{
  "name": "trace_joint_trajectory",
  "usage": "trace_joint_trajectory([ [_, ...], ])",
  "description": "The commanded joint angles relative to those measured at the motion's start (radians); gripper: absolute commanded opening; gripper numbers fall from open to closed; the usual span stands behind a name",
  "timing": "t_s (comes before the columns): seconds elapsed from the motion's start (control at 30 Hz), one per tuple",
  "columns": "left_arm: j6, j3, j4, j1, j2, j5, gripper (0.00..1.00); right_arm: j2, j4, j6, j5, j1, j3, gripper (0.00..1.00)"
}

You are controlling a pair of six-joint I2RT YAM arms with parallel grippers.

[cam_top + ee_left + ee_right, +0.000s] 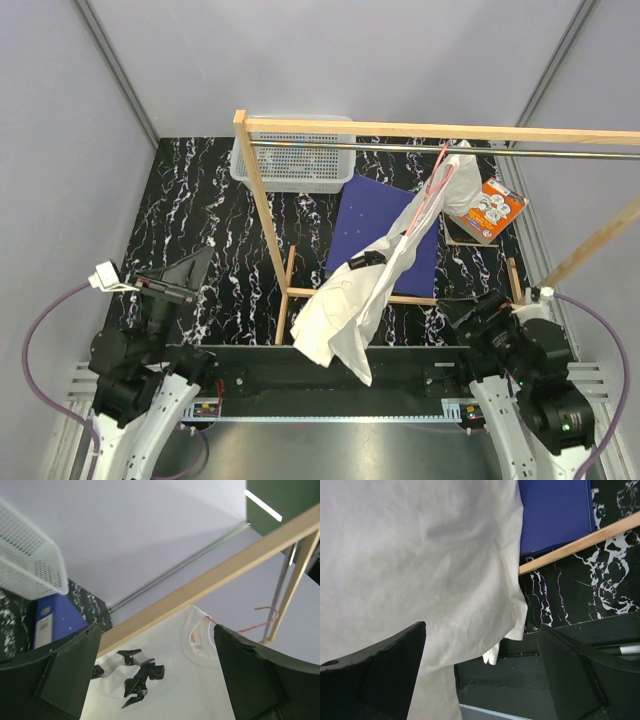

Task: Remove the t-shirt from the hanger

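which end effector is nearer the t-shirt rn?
Right. Right end effector sits close beside the t-shirt, to its right; left end effector is farther off, left of the wooden post.

We find the left arm raised and the right arm folded low over its base at the near edge of the tabletop. The left arm [130,375] bends up from its base and reaches forward, and the left claw [180,278] points away and toward the middle, its dark fingers [65,675] spread wide apart. The right arm [530,385] is tucked closer to its base, wrist turned inward. The right claw [468,312] faces left, and its fingers [580,672] likewise stand well apart.
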Motion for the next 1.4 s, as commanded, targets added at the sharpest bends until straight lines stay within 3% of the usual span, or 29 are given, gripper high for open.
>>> trace_joint_trajectory([
  [0.0, -0.093, 0.08, -0.5, -0.002, -0.016, -0.085, 0.99, 0.036, -0.07, -0.05, 0.082, -0.004, 0.141, 1.0],
  [0.07, -0.103, 0.087, -0.559, -0.002, -0.045, -0.053, 0.99, 0.072, -0.07, -0.111, 0.069, -0.004, 0.196, 1.0],
  [0.2, 0.067, 0.096, -0.564, -0.002, -0.17, 0.085, 0.99, 0.108, -0.053, -0.202, -0.04, -0.002, 0.242, 1.0],
  [0.4, 0.138, 0.197, -0.691, -0.002, -0.163, 0.096, 0.99, 0.137, -0.068, -0.209, -0.046, -0.004, 0.257, 1.0],
  [0.6, 0.152, 0.187, -0.743, -0.002, -0.166, 0.154, 0.99, 0.229, 0.015, -0.284, -0.22, -0.004, 0.256, 1.0],
  [0.7, 0.151, 0.173, -0.748, -0.002, -0.166, 0.194, 0.99, 0.284, 0.036, -0.398, -0.249, -0.005, 0.334, 1.0],
  [0.87, 0.131, 0.16, -0.745, -0.002, -0.166, 0.246, 0.99, 0.41, 0.078, -0.455, -0.26, -0.002, 0.555, 1.0],
  [1.07, 0.134, 0.154, -0.711, -0.002, -0.166, 0.337, 0.99, 0.503, 0.205, -0.398, -0.336, -0.004, 0.675, 1.0],
  [1.27, 0.184, 0.162, -0.69, -0.002, -0.157, 0.453, 0.99, 0.572, 0.499, -0.185, -0.491, -0.004, 0.632, 1.0],
  [1.37, 0.195, 0.168, -0.69, -0.002, -0.149, 0.483, 0.99, 0.603, 0.657, -0.113, -0.507, -0.004, 0.59, 0.93],
])
